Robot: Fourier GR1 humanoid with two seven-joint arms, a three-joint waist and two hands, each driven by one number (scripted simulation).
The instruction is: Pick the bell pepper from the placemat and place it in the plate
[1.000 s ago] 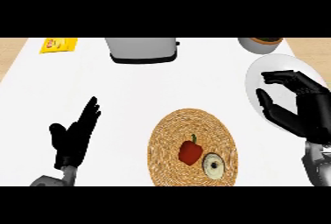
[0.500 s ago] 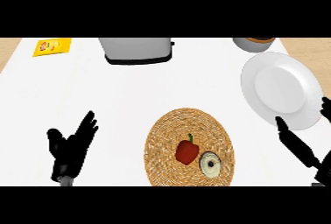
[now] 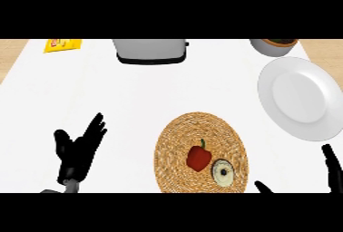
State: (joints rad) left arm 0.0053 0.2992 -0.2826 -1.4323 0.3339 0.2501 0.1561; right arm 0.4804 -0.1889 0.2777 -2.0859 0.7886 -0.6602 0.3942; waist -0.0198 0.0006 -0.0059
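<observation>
Bell pepper (image 3: 199, 157) sits on the placemat (image 3: 179, 136), plate (image 3: 301, 99) well apart. Right hand (image 3: 331, 164) open at the edge, left hand (image 3: 77, 148) open, resting. Risk: a grab could nudge the round thing (image 3: 222, 173) just beside the pepper.

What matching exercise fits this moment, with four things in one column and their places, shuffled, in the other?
Things:
1. bell pepper
2. plate
3. toaster
4. left hand

Places:
A. far edge of the counter, near the middle
B. on the woven placemat
C. right side of the counter
D. lower left, open, fingers up

Pairs: 1-B, 2-C, 3-A, 4-D.
</observation>
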